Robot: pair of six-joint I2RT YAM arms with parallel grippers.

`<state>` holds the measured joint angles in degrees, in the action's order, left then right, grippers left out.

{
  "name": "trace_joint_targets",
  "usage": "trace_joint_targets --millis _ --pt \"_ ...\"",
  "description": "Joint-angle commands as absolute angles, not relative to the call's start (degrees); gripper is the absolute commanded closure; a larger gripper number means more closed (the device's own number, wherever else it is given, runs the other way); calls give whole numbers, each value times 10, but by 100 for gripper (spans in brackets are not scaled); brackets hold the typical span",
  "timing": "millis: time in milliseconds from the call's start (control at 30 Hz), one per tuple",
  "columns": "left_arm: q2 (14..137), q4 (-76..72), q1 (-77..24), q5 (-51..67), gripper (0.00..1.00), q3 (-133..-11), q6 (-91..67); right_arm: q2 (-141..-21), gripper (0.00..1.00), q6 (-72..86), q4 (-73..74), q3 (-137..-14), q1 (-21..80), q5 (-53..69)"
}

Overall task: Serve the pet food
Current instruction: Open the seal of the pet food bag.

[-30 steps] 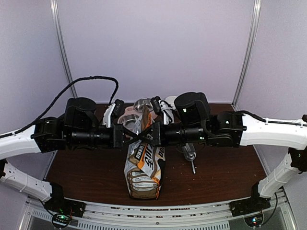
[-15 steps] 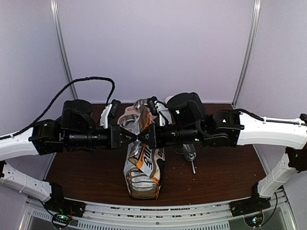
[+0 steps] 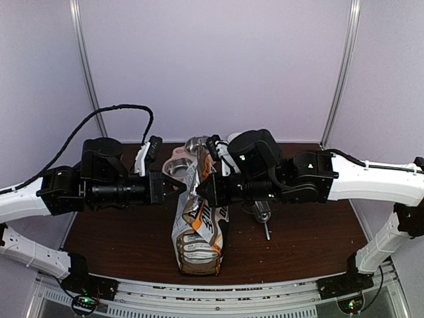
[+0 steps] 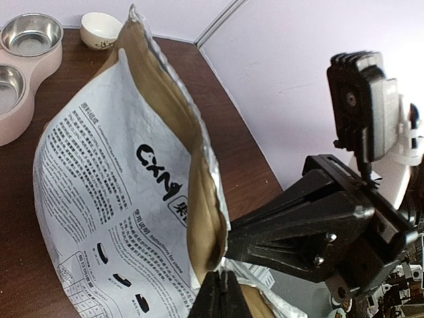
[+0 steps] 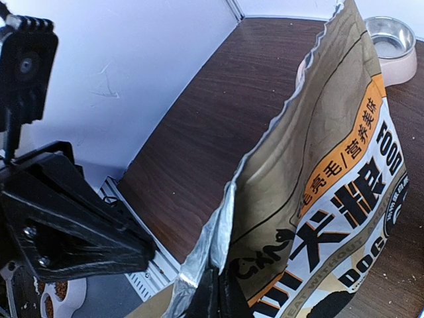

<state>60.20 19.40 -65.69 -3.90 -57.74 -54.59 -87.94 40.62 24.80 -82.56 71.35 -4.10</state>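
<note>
- Left pincer (image 4: 219, 281) shut but empty, just off the white-printed lip of the dog food bag (image 3: 199, 232); right pincer (image 5: 213, 288) clenched on the orange-printed lip.
- Draw both lips apart evenly and level, without tearing the silver lining or letting the bag slump.
- Kibble in a white dish off the table, more probably down inside the bag.
- Pink double-bowl feeder (image 4: 13, 129) on the table (image 3: 298, 245) behind the bag: both steel bowls empty.

Feeder (image 3: 171, 158) behind pet food bag (image 3: 199, 242), scoop (image 3: 264, 217) right.
</note>
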Motion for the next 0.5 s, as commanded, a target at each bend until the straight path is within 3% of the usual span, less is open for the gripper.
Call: trace_joint_targets --millis 0,333,467 --pt "585 174 -657 -54 100 -575 -548 -893 100 397 320 -836 704 -117" --pt "572 172 -657 -55 100 -575 -546 -858 100 405 214 -802 704 -36" --pt "561 173 -657 -55 88 -575 -538 -863 100 408 168 -800 700 19"
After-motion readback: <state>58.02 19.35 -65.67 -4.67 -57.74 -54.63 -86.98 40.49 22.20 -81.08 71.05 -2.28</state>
